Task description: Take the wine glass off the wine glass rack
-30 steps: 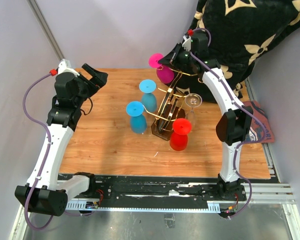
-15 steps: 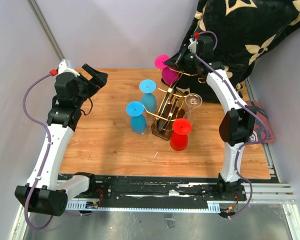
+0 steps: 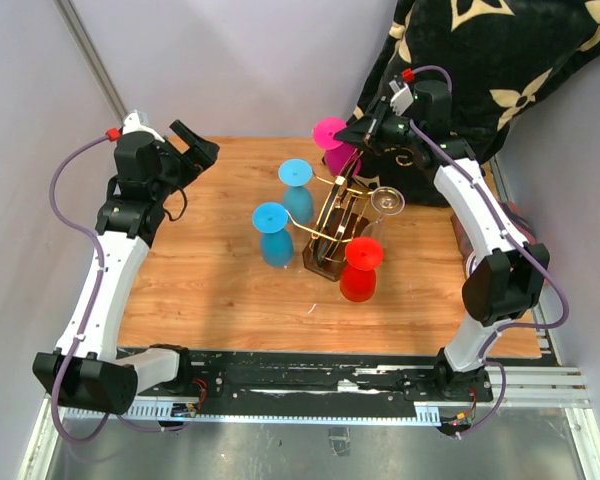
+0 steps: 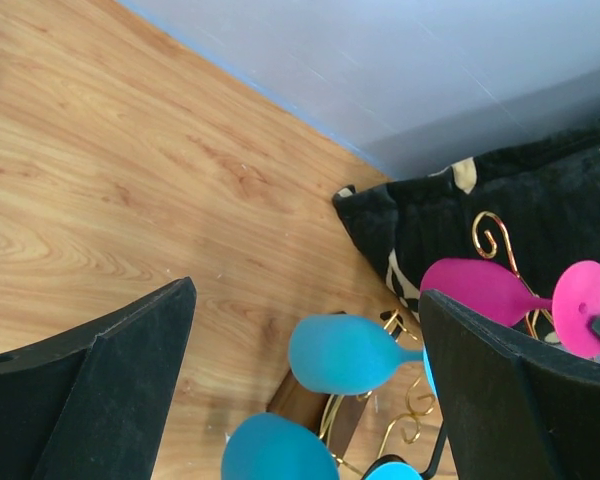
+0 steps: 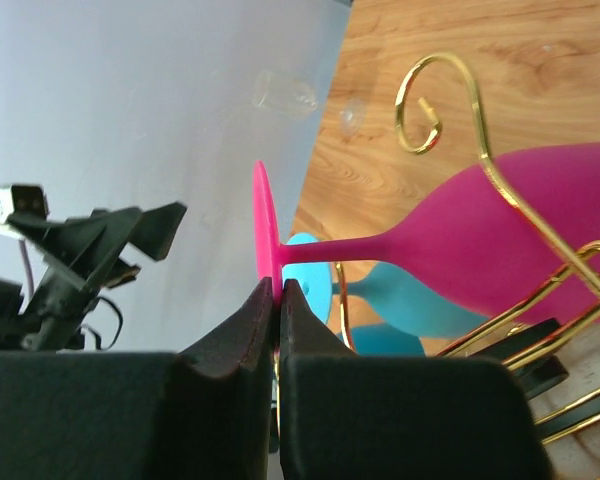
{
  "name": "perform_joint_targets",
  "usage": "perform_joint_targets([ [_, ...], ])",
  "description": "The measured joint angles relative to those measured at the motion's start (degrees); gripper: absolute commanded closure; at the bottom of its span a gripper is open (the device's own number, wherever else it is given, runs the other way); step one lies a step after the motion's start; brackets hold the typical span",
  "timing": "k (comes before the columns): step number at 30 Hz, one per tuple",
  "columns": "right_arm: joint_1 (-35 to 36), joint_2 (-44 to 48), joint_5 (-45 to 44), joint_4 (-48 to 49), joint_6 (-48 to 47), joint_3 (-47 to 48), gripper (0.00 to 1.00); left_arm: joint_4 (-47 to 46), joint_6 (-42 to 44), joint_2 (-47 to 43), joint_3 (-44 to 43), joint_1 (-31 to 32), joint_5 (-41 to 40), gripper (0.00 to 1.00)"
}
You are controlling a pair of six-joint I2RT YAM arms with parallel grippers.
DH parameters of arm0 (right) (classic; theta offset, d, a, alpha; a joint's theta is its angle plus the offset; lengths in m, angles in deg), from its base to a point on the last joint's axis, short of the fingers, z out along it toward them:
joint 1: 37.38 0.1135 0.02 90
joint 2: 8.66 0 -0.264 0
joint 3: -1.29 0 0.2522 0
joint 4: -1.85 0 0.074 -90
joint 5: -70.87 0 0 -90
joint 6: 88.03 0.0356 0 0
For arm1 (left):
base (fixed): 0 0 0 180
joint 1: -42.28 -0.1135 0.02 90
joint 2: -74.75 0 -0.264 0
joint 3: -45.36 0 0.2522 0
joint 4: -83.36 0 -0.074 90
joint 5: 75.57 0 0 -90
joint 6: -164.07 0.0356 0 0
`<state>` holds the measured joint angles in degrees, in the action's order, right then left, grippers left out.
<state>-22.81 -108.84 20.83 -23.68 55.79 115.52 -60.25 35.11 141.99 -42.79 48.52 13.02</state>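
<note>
The gold wire wine glass rack (image 3: 332, 210) on a dark brown base stands mid-table, hung with upside-down glasses. A magenta wine glass (image 3: 331, 143) hangs at its far end. My right gripper (image 3: 362, 132) is shut on the rim of that glass's round foot (image 5: 265, 235); its stem runs past a gold scroll (image 5: 435, 105) to the bowl (image 5: 525, 235). My left gripper (image 3: 192, 150) is open and empty at the far left, with two blue glasses (image 4: 345, 352) showing between its fingers.
Two blue glasses (image 3: 274, 232) hang on the rack's left side, a red glass (image 3: 361, 268) at the near end, a clear glass (image 3: 385, 203) on the right. A black patterned cloth (image 3: 490, 60) fills the far right corner. A book (image 3: 520, 250) lies at the right edge.
My right gripper has carried the magenta glass's foot to the right and slightly toward the rack; the right arm has swung outward. The left arm shifted slightly.
</note>
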Motion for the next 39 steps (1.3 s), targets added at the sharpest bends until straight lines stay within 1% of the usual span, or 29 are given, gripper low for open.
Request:
perform_joint_targets([
  [5,0.13,0.63,4.81,2.69,1.33,-1.01,0.99,0.26,0.22,0.81,-1.07,0.0,2.1,0.0],
  [9,0.61,0.42,8.44,4.15,1.4,-0.24,0.99,0.98,1.01,3.65,-5.44,0.0,3.72,0.0],
  [13,0.94,0.37,11.78,3.13,-0.35,2.58,0.99,1.6,1.68,6.8,-10.25,-0.02,5.2,0.0],
  [17,1.6,0.37,14.75,-1.55,-5.97,7.5,0.99,1.77,1.57,8.68,-12.41,-0.57,8.87,0.0],
  [19,2.56,0.59,15.17,-5.88,-11.39,10.36,0.99,1.51,1.18,9.88,-13.09,-1.6,12.41,0.0],
  [21,4.39,1.16,14.36,-10.73,-19.85,13.49,0.99,1.25,0.94,11.37,-13.75,-2.84,16.09,0.0],
  [24,10.47,5.01,9.75,-18.45,-36.59,14.8,0.99,0.9,0.57,13.9,-15.21,-4.15,21.7,0.02],
  [26,16.59,9.6,4.79,-21.18,-48.09,12.57,0.99,0.57,0.44,15.08,-15.72,-4.66,25.03,0.03],
  [29,24.76,16.06,-1.79,-21.94,-62.03,7.13,0.99,0.42,0.13,15.32,-15.74,-5.16,28.81,0.04],
  [31,28.7,18.75,-5.88,-22.49,-70.77,4.61,0.99,-0.57,-0.26,15.23,-15.74,-5.6,31.54,0.04],
  [35,32.24,18.08,-13.66,-23.15,-83.71,3.87,0.99,-3.58,-2.38,15.06,-15.56,-7.26,36.92,0.05],
  [37,33.29,15.45,-17.51,-24.13,-88.89,3.93,0.99,-6.56,-4.66,14.43,-14.38,-8.5,40.26,0.07],
  [39,34.38,12.55,-20.5,-25.83,-92.56,4.26,1.0,-9.97,-7.32,13.77,-12.52,-9.4,43.6,0.06],
])
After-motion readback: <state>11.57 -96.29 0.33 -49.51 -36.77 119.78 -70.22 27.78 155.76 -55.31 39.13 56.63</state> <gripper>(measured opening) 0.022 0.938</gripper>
